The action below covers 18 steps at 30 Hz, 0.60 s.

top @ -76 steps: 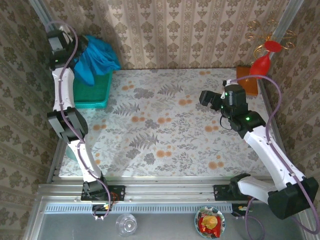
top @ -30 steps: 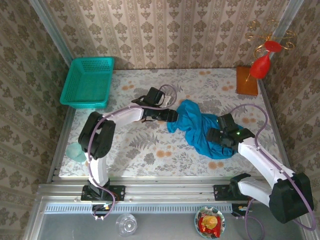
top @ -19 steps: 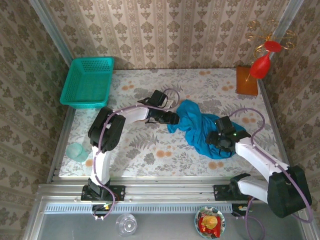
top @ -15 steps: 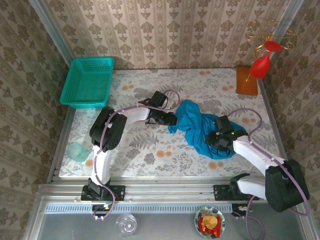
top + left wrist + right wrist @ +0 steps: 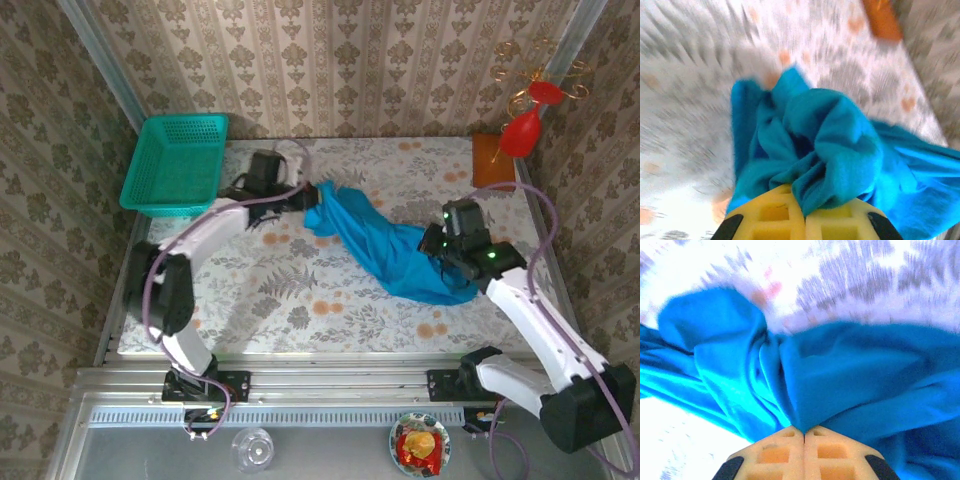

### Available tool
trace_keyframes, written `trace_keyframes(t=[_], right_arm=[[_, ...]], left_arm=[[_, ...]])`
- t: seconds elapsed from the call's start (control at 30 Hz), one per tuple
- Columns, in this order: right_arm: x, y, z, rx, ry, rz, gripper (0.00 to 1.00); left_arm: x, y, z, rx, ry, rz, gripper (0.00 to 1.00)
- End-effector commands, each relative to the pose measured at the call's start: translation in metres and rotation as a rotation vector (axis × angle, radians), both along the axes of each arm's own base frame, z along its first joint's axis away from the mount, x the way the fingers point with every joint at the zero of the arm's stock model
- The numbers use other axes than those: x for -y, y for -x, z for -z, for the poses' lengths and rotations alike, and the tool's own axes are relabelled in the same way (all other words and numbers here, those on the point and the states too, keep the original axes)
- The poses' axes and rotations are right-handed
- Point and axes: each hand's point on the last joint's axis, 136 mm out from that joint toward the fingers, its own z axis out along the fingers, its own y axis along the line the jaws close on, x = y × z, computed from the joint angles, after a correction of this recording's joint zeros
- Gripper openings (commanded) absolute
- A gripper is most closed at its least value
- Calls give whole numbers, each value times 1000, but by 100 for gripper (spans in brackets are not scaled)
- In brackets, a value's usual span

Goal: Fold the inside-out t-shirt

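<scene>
One floral worktop (image 5: 300,290) carries the bright blue inside-out t-shirt (image 5: 385,250), strung diagonally from far-centre toward the right edge. A teal basket (image 5: 175,165) sits at the far-left corner. The left gripper (image 5: 305,195) is clamped on the shirt's far end, the right gripper (image 5: 437,245) on its near end, both jaws closed on cloth

T-shirt (image 5: 385,245): soft matt cloth, creased. Basket (image 5: 178,160): smooth plastic mesh. Table (image 5: 330,300): matt printed surface.
</scene>
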Motion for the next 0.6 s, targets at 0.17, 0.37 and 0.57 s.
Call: trace_keyframes(t=[0.17, 0.37, 0.57], right_arm=[[45, 12, -161, 336, 232, 61, 0], [63, 43, -241, 560, 251, 109, 0], [69, 59, -292, 697, 274, 121, 0]], left_arm=[[-106, 11, -144, 309, 49, -193, 0], [-126, 75, -240, 618, 108, -93, 0], [-124, 117, -266, 744, 124, -16, 0]])
